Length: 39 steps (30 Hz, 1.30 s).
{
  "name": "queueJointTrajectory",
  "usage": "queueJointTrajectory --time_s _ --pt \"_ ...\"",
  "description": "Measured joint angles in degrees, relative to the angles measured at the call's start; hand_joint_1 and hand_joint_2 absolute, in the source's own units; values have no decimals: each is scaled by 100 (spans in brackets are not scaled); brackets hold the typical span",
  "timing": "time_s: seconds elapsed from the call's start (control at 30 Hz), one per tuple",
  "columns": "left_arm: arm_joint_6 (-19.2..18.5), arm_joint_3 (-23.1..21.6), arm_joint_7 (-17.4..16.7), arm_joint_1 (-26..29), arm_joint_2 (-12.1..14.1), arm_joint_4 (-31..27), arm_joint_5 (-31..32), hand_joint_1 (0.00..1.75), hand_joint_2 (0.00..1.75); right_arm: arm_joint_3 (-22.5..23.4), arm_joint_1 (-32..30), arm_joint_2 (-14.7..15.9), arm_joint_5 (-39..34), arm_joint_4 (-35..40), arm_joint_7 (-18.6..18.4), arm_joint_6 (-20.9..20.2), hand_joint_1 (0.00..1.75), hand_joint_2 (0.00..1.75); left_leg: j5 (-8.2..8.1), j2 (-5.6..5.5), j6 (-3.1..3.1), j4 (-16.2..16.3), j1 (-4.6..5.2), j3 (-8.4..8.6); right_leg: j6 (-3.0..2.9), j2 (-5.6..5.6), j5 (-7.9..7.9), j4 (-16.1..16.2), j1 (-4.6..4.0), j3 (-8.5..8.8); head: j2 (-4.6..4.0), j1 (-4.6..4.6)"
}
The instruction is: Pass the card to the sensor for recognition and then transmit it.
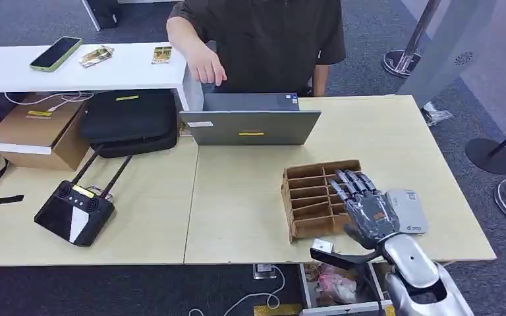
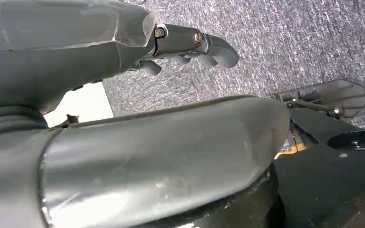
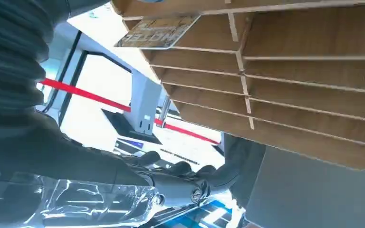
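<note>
Just right hand (image 1: 367, 209) over card rack (image 1: 309, 197)

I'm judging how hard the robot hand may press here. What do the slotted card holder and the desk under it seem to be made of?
The card holder looks like thin brown wood or stiff board with a matte finish: the right wrist view shows flat tan dividers with raw edges. The desk appears to be pale wood-look laminate, smooth, with a seam between two panels. The right robot hand hovers over the holder.

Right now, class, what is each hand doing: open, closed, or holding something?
Left hand: holds nothing, open, above the carpet.
Right hand: open, fingers spread over the slotted cardboard rack, holding nothing.
</note>
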<state>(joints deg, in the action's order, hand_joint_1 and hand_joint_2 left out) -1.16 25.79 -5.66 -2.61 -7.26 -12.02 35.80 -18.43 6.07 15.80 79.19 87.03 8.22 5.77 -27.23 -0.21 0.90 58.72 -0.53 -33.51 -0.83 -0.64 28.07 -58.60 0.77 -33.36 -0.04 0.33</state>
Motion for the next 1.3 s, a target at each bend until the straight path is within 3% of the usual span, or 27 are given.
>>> queueJointTrajectory --time_s 0.33,1.3 --pt "20 131 30 6 2 0 -52 0 0 0 92 -11 0 -138 131 -395 0 175 0 0 0 0 0 0 0 0 0 0 0 -1 0 0" --pt "4 234 52 12 4 0 98 0 0 581 -575 234 -59 129 15 -415 0 175 -2 1 -2 0 0 0 1 2 1 1 0 -3 0 0"
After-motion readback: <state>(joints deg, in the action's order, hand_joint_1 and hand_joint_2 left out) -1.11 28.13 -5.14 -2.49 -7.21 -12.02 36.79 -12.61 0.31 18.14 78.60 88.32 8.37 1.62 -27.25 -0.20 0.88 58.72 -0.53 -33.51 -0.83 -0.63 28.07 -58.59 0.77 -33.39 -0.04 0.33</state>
